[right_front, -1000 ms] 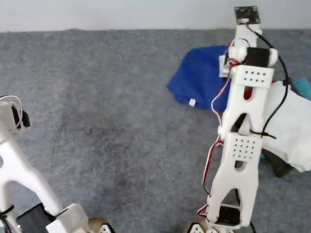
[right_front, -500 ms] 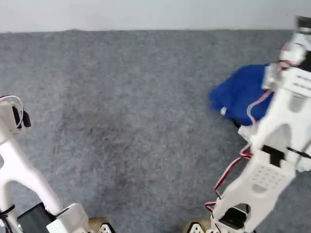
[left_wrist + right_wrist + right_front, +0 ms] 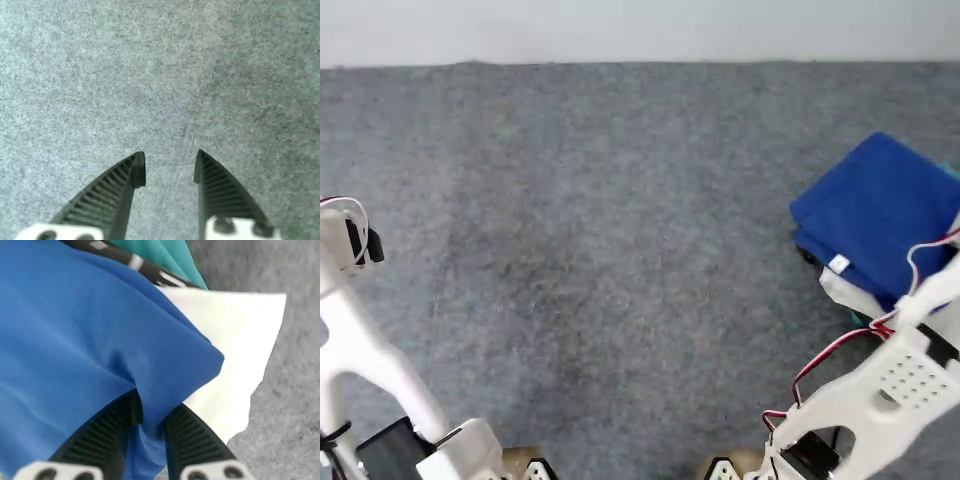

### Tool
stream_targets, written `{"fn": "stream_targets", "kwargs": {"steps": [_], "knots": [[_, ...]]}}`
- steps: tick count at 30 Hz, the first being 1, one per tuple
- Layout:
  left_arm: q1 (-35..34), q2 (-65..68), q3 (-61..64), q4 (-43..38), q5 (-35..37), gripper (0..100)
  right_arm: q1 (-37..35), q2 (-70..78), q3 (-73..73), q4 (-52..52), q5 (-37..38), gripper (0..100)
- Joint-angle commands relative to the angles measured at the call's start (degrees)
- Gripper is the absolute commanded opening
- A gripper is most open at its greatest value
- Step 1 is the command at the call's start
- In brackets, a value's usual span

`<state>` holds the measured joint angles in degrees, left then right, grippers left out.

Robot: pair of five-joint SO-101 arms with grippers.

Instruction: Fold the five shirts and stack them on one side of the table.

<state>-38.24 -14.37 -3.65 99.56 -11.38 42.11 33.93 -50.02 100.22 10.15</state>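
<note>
The white plastic left arm (image 3: 355,340) stands at the far left of the high view, close to the near edge of the table. Its left gripper (image 3: 169,156) points down at the flat grey fuzzy table cover (image 3: 160,65). The two black ribbed fingers (image 3: 122,185) are spread apart, and bare grey cover shows in the gap between their tips. They hold nothing.

The middle of the table is the same grey fuzzy cover. It runs back to a pale wall (image 3: 620,30) at the far side.

The pile of shirts sits on the right side of the table. On top lies the blue folded shirt (image 3: 880,210), a neat soft square that reaches the right edge of the high view. A small white tag (image 3: 838,264) shows at its near corner. A white folded shirt (image 3: 848,292) peeks out from under the blue one. In the right wrist view, a teal shirt (image 3: 172,257) and a black cloth with white stripes (image 3: 125,260) also stick out from under the blue shirt, at the far side of the pile.

The white plastic right arm (image 3: 880,400) comes up from the near edge and leans over to the pile. The right gripper (image 3: 152,410) is squeezed tight on the blue shirt. Its two black ribbed fingers pinch a fold of the blue cloth near the corner, just beside the white shirt.
</note>
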Motion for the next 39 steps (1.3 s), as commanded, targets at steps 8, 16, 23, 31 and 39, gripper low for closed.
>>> {"fn": "stream_targets", "kwargs": {"steps": [8, 16, 23, 31, 39], "knots": [[-0.26, -2.2, -0.13, 0.97, -0.7, 17, 4.88, 1.45, -0.35, -3.56, 1.23, 1.0], [0.53, -2.29, 3.65, 0.97, -0.7, 17, 5.49, 1.27, -0.18, -3.74, 1.23, 3.5], [5.98, -2.29, 5.58, 0.97, -0.7, 17, 5.93, 0.75, -0.26, -0.4, 1.32, 16.8], [15.47, -2.02, 13.49, 0.79, -0.88, 17, 10.33, -6.64, -0.18, 2.68, 5.19, 19.7], [28.84, -1.76, 24.13, -3.52, -0.97, 17, 12.97, -20.0, 0.09, 2.77, 5.71, 19.5]]}}
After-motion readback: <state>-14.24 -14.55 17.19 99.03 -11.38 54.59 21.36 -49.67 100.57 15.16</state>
